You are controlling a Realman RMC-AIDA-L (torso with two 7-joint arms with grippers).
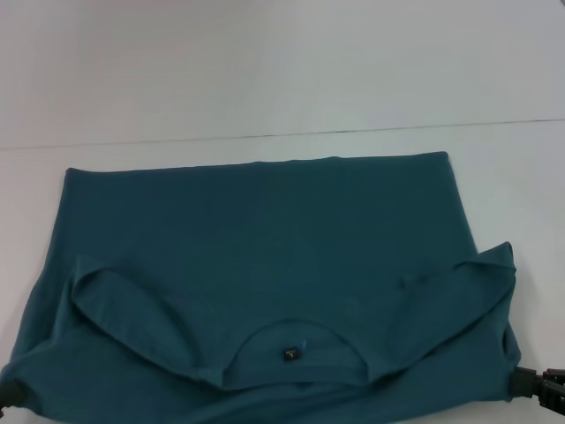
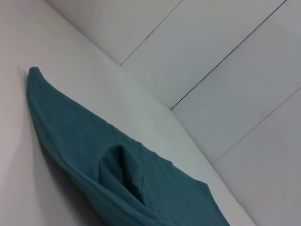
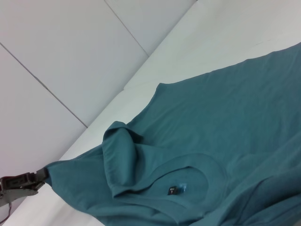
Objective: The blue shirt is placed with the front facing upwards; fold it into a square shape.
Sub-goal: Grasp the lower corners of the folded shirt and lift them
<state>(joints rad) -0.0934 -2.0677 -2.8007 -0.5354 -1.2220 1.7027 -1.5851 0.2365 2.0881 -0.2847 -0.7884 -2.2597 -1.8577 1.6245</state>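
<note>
Teal shirt (image 1: 265, 238) lies on the white tabletop (image 1: 512, 177), sleeves folded inward. Near corners are clamped by left hand (image 1: 7, 393) and right hand (image 1: 530, 386); a forward fold probably follows.

Soft even light, faint shadows, perhaps slightly blurred edges

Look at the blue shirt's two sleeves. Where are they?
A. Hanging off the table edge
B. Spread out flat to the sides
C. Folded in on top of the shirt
C: on the blue shirt, both sleeves lie folded inward over the body, angling toward the neckline with its small black label.
</note>
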